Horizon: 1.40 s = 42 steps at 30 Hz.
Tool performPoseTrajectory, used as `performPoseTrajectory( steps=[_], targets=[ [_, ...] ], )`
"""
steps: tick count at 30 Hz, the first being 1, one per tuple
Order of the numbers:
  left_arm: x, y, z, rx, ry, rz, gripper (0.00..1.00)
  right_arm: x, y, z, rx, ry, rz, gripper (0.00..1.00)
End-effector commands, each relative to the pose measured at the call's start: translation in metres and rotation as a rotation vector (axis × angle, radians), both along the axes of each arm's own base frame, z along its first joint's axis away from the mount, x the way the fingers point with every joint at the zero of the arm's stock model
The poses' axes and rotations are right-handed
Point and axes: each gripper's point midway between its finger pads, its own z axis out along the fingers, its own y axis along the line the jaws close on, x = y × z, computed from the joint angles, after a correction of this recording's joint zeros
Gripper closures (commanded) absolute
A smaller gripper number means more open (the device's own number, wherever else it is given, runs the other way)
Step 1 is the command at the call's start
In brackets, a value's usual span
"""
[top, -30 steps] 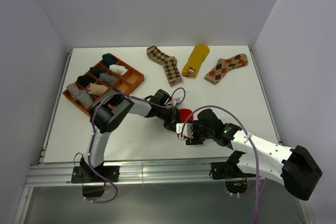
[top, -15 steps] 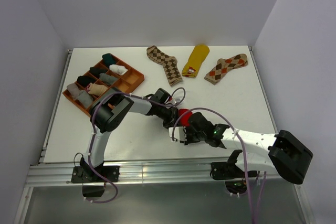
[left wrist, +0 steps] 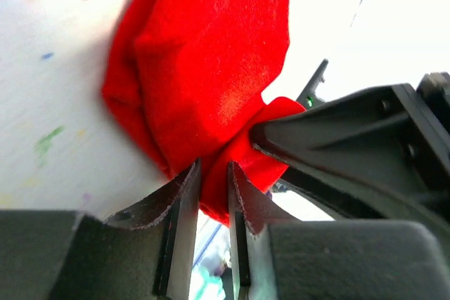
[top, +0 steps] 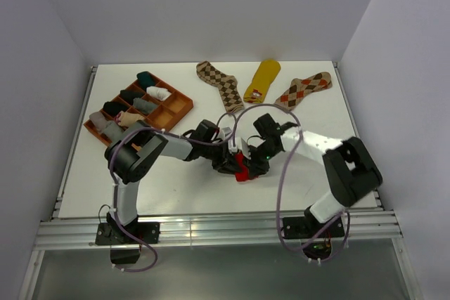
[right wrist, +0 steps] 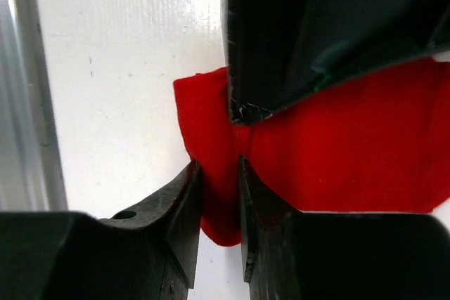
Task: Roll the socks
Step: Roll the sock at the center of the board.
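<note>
The red sock (top: 242,171) lies bunched on the white table near its middle, between my two grippers. My left gripper (top: 227,163) reaches it from the left, my right gripper (top: 253,159) from the right. In the left wrist view the left gripper (left wrist: 214,186) stands narrow, with a fold of the red sock (left wrist: 204,68) between its fingers. The right wrist view shows the right gripper (right wrist: 219,191) pinching the sock's (right wrist: 351,152) edge. A brown argyle sock (top: 221,86), a mustard yellow sock (top: 262,80) and a second argyle sock (top: 302,91) lie flat at the back.
An orange compartment tray (top: 181,107) at the back left holds several rolled socks. The right arm's cable (top: 283,173) loops over the table's near right part. White walls close in the table on three sides.
The right arm refolded and its wrist turned, with the hand staying near the table's middle, and its gripper closed onto the red sock. The left gripper stayed at the sock and shifted slightly.
</note>
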Motion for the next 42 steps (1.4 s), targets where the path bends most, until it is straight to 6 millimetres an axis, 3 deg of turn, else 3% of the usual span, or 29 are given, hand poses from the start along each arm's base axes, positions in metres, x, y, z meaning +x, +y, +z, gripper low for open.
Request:
performPoseTrajectory(
  steps=[1, 3, 4, 7, 11, 16, 21, 25, 31, 42],
  targets=[
    [0.016, 0.014, -0.014, 0.084, -0.091, 0.118, 0.73, -0.029, -0.016, 0.002, -0.013, 0.292, 0.032, 0.75],
    [0.025, 0.013, -0.005, 0.071, -0.141, 0.151, 0.73, -0.021, -0.012, 0.004, -0.007, 0.359, 0.039, 0.75],
    [0.027, 0.014, -0.003, 0.07, -0.157, 0.164, 0.73, -0.028, -0.015, 0.007, -0.009, 0.43, 0.051, 0.76],
    [0.034, 0.018, 0.003, 0.068, -0.223, 0.209, 0.72, -0.022, -0.017, -0.002, -0.033, 0.555, 0.028, 0.76],
    [0.044, 0.023, 0.017, 0.047, -0.329, 0.259, 0.68, -0.006, -0.016, -0.005, -0.039, 0.625, -0.016, 0.75],
    [0.058, 0.025, 0.031, 0.082, -0.579, 0.28, 0.63, -0.003, -0.018, -0.01, -0.078, 0.753, -0.053, 0.75],
    [0.048, 0.007, 0.055, 0.038, -0.824, 0.208, 0.54, 0.002, -0.019, -0.018, -0.109, 0.779, -0.075, 0.74],
    [0.039, -0.012, 0.064, -0.018, -0.904, 0.11, 0.53, 0.005, -0.02, -0.021, -0.121, 0.809, -0.099, 0.74],
    [0.016, -0.032, 0.056, -0.05, -0.919, -0.023, 0.52, 0.009, -0.02, -0.023, -0.135, 0.822, -0.134, 0.73],
    [-0.007, -0.038, 0.028, -0.057, -0.857, -0.161, 0.53, 0.013, -0.021, -0.027, -0.148, 0.83, -0.159, 0.73]
  ],
)
